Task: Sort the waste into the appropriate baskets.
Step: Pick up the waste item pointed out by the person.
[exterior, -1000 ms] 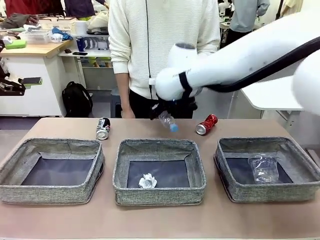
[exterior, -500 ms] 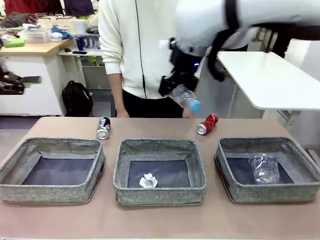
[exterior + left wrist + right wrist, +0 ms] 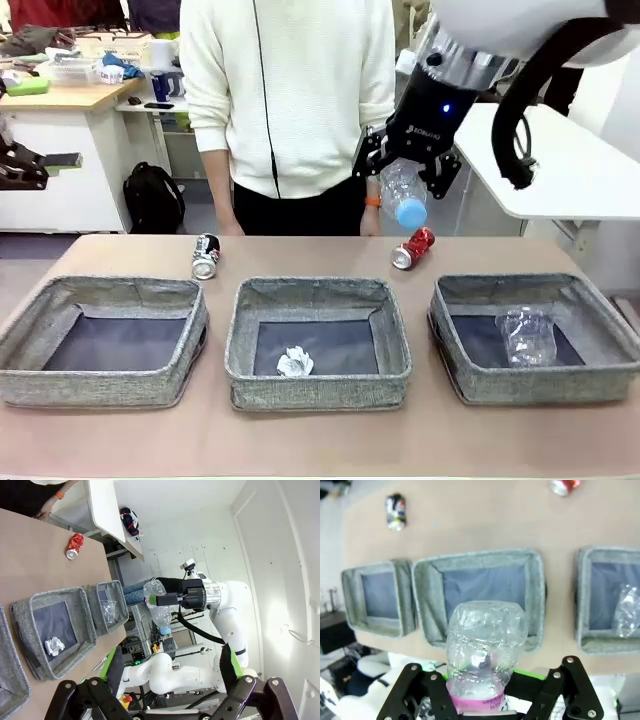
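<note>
Right claw [image 3: 407, 176] clamped on clear plastic bottle [image 3: 400, 188], blue cap [image 3: 411, 213] downward, red drink can [image 3: 413, 248] lying on worktop [image 3: 320, 440] lower than claw, left claw [image 3: 165, 669] spread wide, empty.

This is a robotics lab, not a home or a shop. A white robot arm [image 3: 500, 22] hung with black cabling reaches over a plain tan tabletop [image 3: 320, 255]. On it three alike grey woven baskets [image 3: 100, 388] [image 3: 318, 390] [image 3: 540, 385] stand in a neat row (a staged test layout, by the look of it). Beyond the tabletop are a cluttered workbench [image 3: 60, 100] loaded with plastic boxes and gear, a bare white table [image 3: 560, 170], and a black backpack [image 3: 153, 197] on the floor. The left wrist view adds plain white walls [image 3: 200, 530] and, low by the arms' mount, what looks like a red button [image 3: 125, 698] on a yellow housing.
</note>
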Action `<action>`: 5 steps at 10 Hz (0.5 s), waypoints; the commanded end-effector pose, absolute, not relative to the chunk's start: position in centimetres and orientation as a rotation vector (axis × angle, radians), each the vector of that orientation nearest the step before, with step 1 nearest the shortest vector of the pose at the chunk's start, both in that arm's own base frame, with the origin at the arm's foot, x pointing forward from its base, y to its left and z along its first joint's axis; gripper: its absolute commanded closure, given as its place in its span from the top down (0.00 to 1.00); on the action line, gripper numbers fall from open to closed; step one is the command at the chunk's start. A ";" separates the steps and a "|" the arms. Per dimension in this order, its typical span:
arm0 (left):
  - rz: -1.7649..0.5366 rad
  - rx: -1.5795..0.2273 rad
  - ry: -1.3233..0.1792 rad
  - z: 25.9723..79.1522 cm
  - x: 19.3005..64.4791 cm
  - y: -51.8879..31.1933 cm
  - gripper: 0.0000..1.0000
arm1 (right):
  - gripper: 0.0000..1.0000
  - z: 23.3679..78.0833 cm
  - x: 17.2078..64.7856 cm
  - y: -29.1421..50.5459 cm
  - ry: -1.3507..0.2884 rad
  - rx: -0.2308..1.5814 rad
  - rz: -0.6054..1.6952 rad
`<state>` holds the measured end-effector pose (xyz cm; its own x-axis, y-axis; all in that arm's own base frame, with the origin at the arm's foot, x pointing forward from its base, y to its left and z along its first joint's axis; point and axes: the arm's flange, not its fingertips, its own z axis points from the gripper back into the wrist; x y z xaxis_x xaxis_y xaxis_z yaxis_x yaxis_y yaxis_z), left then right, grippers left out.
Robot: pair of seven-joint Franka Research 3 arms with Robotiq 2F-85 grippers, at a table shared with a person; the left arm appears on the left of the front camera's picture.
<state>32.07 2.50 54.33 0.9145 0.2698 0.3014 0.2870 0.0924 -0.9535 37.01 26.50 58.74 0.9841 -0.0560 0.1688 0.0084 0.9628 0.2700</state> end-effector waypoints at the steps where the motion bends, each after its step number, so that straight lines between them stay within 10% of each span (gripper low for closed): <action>1: -0.022 -1.499 -0.452 54.4 31.9 2.6 1.00 | 0.00 58.7 38.7 27.0 -0.147 0.265 0.053; 5: -0.022 -1.499 -0.452 54.4 31.9 2.6 1.00 | 0.00 63.8 37.7 34.3 -0.201 0.329 -0.027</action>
<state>32.12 2.51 54.27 0.9151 0.2698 0.2995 0.2852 0.0918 -0.9541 37.41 31.56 61.15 0.9843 -0.0302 0.1738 -0.0317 0.9388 0.3430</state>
